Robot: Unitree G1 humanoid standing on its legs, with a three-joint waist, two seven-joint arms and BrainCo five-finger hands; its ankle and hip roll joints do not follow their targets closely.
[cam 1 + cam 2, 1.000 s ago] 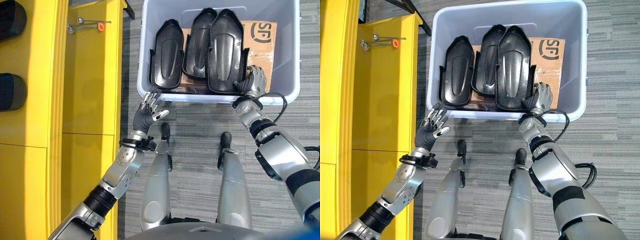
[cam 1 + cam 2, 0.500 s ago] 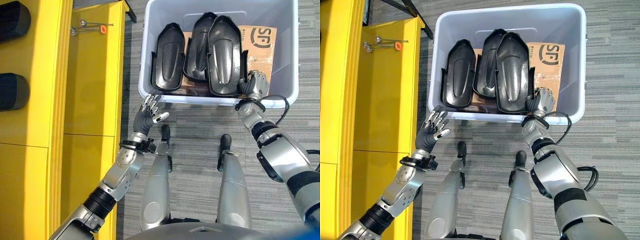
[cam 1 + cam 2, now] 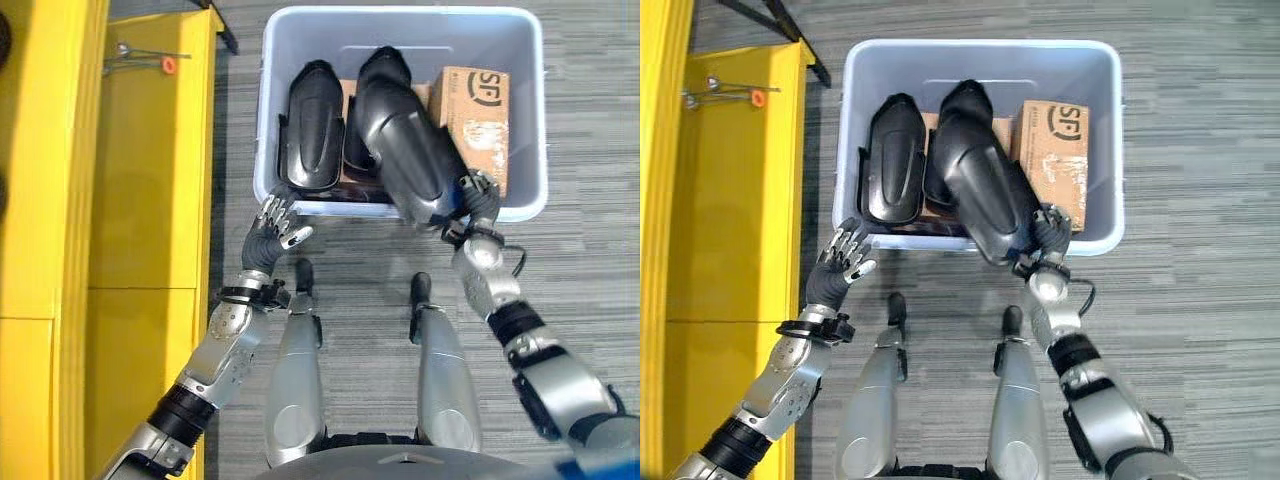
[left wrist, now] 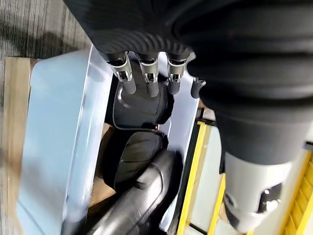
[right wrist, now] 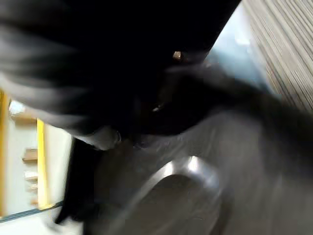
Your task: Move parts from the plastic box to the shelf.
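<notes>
Because the right hand (image 3: 478,195) grips the near end of one black part (image 3: 408,160), that part sits tilted across the box (image 3: 262,130) rim, half lifted out, in the left eye view. Two more parts (image 3: 312,130) remain inside beside a carton (image 3: 472,120). Right eye view: the left hand (image 3: 840,262) hovers outside the box's near corner, fingers relaxed and empty, probably ready to support. The yellow shelf (image 3: 720,200) stands left. Right wrist view: the fingers are clamped on the part (image 5: 195,191).

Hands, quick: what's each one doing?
Left hand: open, holding nothing.
Right hand: shut on the black part.
</notes>
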